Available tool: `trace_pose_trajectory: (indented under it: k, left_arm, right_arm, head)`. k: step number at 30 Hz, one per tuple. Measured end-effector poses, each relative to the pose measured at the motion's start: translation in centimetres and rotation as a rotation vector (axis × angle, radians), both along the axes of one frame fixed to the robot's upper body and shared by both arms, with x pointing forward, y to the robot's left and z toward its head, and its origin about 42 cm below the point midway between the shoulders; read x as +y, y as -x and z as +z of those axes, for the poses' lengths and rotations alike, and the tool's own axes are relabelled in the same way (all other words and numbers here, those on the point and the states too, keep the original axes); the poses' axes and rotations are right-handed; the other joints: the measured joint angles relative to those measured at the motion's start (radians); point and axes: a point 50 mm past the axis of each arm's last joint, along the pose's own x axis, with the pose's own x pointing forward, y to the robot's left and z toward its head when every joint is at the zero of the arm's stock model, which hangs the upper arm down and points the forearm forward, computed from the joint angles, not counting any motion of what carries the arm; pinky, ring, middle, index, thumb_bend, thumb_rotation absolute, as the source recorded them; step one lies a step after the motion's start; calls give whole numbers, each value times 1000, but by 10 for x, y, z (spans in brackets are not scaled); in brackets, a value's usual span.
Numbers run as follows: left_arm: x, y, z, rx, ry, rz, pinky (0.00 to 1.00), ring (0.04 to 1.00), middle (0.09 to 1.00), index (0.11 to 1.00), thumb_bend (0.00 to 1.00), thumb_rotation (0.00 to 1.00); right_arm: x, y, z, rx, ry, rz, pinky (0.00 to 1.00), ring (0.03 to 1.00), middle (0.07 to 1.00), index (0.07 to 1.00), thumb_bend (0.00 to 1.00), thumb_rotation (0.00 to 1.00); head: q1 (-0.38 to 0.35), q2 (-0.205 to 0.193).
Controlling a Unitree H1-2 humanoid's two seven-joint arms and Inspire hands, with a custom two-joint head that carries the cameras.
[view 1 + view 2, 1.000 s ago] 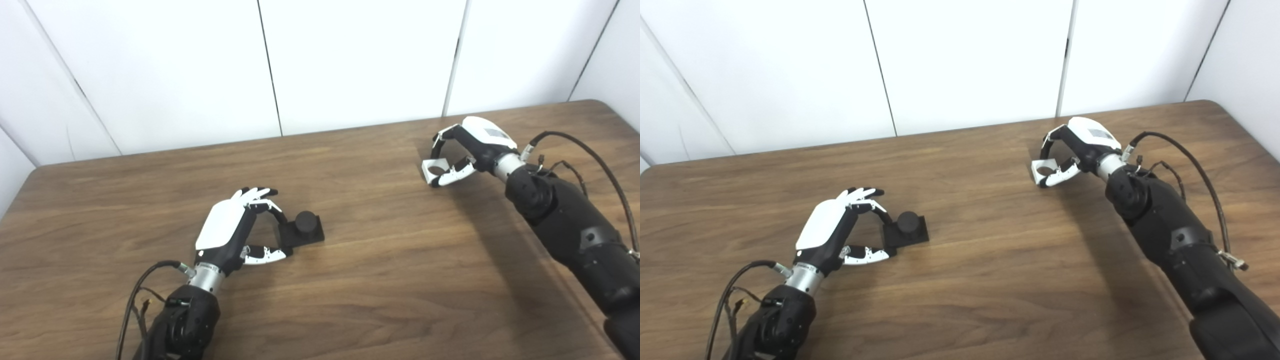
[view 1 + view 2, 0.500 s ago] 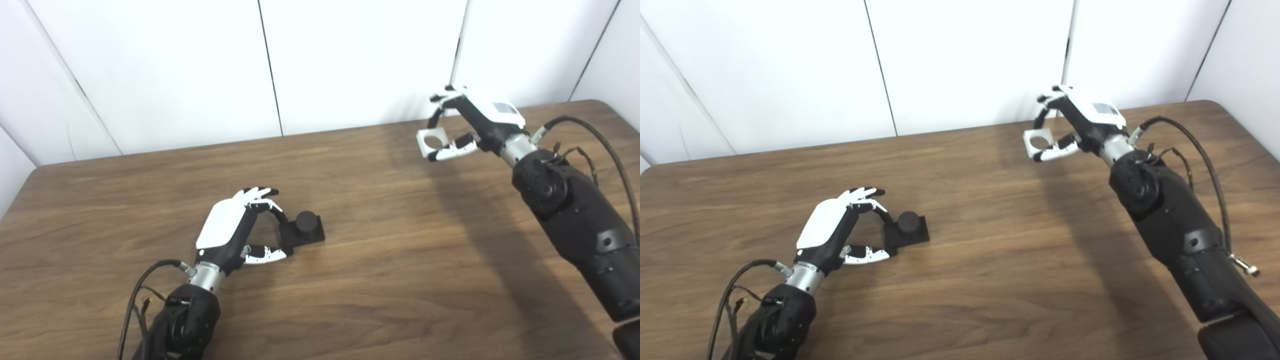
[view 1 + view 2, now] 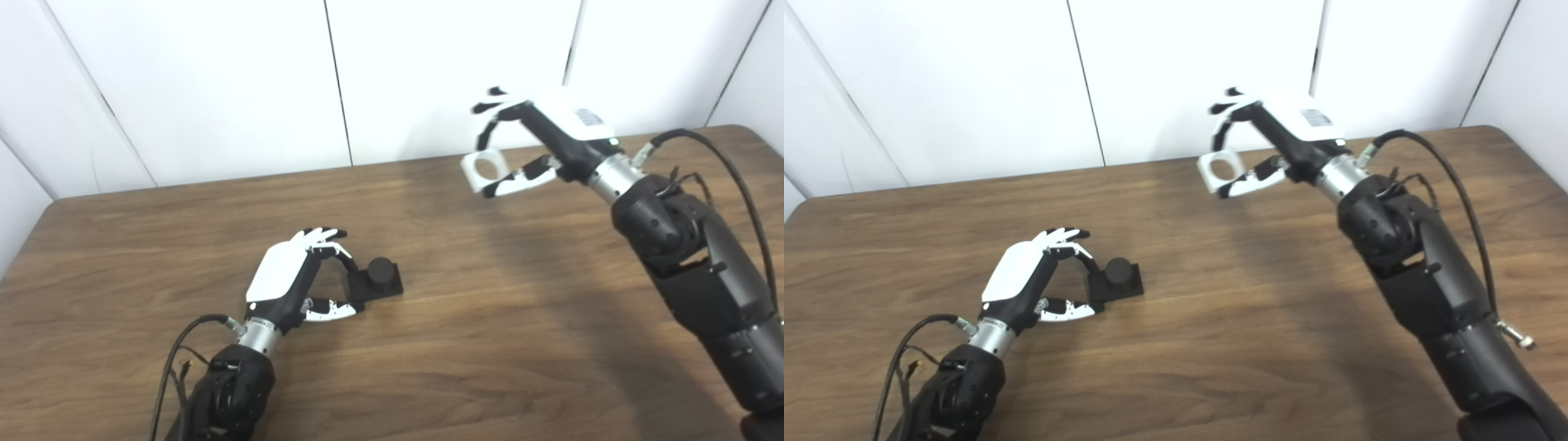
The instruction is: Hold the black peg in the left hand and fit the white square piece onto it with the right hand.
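Right hand (image 3: 539,144) at upper right of frame, raised off the table (image 3: 490,318), thumb and fingers pinching white square piece (image 3: 479,172). Left hand (image 3: 294,278) low at centre-left, fingertips closed on black peg (image 3: 375,280) resting on table.

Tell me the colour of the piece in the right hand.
White, with a round hole through it; the piece shows best in the left eye view.

Paired head views — table (image 3: 490,318) below.
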Motion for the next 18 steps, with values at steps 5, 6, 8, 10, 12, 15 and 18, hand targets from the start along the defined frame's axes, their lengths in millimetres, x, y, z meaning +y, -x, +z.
trace_pose_trajectory:
  k: [5,6,8,10,12,15,18]
  left_arm:
    - [-1,0,0,2,2,3,963,921,870,488,518,79]
    - [-2,0,0,3,3,4,967,922,871,489,518,79]
    - [-3,0,0,6,4,5,970,923,872,489,518,78]
    - [-3,0,0,7,4,8,968,923,870,489,518,78]
    - [-3,0,0,7,5,8,967,924,870,488,518,78]
    - [-4,0,0,8,8,9,954,918,867,488,518,77]
    - [-5,-2,0,17,8,8,961,925,874,489,518,77]
  right_arm:
    - [19,10,2,4,-4,61,890,913,803,479,519,141]
    - [22,12,1,10,-5,67,881,911,802,479,518,142]
    - [27,15,-2,25,-9,80,869,910,803,479,518,142]
    - [37,18,-6,43,-14,105,865,912,806,479,517,143]
    - [43,20,-8,52,-18,120,887,914,808,479,518,142]
    - [51,26,-8,58,-12,144,950,918,809,479,519,140]
    - [56,27,-9,65,-2,160,977,921,808,479,519,142]
  head:
    - [17,5]
    - [18,5]
    - [22,6]
    - [26,6]
    - [29,8]
    - [35,6]
    - [37,8]
